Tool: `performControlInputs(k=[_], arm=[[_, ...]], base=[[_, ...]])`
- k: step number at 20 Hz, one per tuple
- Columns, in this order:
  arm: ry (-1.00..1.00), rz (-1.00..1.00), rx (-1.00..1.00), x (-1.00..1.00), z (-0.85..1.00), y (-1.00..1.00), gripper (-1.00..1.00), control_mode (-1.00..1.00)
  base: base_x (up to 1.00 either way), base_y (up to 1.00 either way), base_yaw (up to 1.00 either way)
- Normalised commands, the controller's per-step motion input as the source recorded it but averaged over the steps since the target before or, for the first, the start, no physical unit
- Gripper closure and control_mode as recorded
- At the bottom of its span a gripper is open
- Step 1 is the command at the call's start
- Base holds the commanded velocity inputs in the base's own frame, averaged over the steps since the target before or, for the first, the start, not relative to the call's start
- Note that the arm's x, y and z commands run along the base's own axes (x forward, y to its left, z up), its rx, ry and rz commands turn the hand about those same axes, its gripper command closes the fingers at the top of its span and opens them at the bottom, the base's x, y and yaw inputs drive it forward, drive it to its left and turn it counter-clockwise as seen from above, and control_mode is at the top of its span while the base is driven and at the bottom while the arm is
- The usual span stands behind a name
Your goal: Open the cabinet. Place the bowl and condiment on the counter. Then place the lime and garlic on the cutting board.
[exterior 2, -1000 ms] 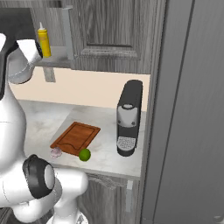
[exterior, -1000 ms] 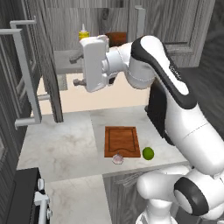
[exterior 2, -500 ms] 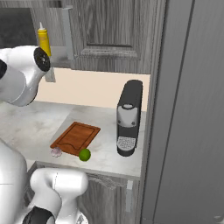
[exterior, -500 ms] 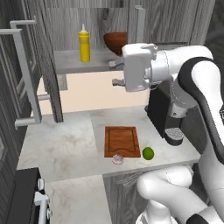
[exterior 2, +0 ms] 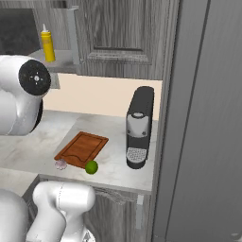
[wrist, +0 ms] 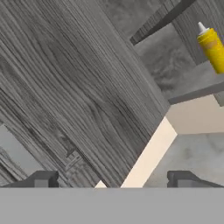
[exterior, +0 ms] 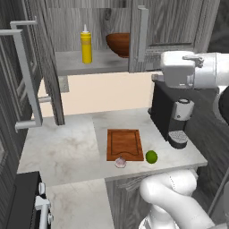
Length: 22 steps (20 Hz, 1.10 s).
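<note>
The cabinet (exterior: pixel 50 67) stands open, its left door swung wide and its right door (exterior: pixel 138 38) shut. On its shelf stand the yellow condiment (exterior: pixel 86 44) and the brown bowl (exterior: pixel 117 44), half hidden by the right door. On the counter (exterior: pixel 67 147) lies the cutting board (exterior: pixel 124 144), with the garlic (exterior: pixel 120 162) and the lime (exterior: pixel 151 156) just off its front edge. My white hand (exterior: pixel 181 74) hovers above the coffee machine, in front of the right door. The gripper (wrist: pixel 113 179) is open and empty, close to a woodgrain door, with the condiment (wrist: pixel 212 48) far off.
A black coffee machine (exterior: pixel 172 114) stands at the counter's right end, against a tall dark panel (exterior 2: pixel 203 118). The open left door's bar handle (exterior: pixel 22 76) juts out over the counter's left side. A stove edge (exterior: pixel 27 201) lies low on the left.
My hand has swung right, from in front of the cabinet shelf to above the coffee machine. The condiment and bowl are now uncovered. The jaws have stayed open.
</note>
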Motion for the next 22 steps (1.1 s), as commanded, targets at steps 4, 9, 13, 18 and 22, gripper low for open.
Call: performControlInputs(k=[4,9,13,18,22], arm=[[-0.18,-0.16,-0.21,-0.24,0.06,-0.59,-1.00,-1.00],[-0.11,-0.19,-0.20,-0.13,0.03,-0.50,-1.00,-1.00],[-0.01,-0.21,-0.10,-0.10,0.00,-0.29,-1.00,-1.00],[0.00,-0.20,-0.08,-0.01,0.04,-0.03,-1.00,-1.00],[0.00,-0.19,-0.02,0.00,0.09,0.00,-1.00,-1.00]], base=[[0.00,0.00,0.00],[0.00,0.00,0.00],[0.00,0.00,0.00],[0.00,0.00,0.00],[0.00,0.00,0.00]])
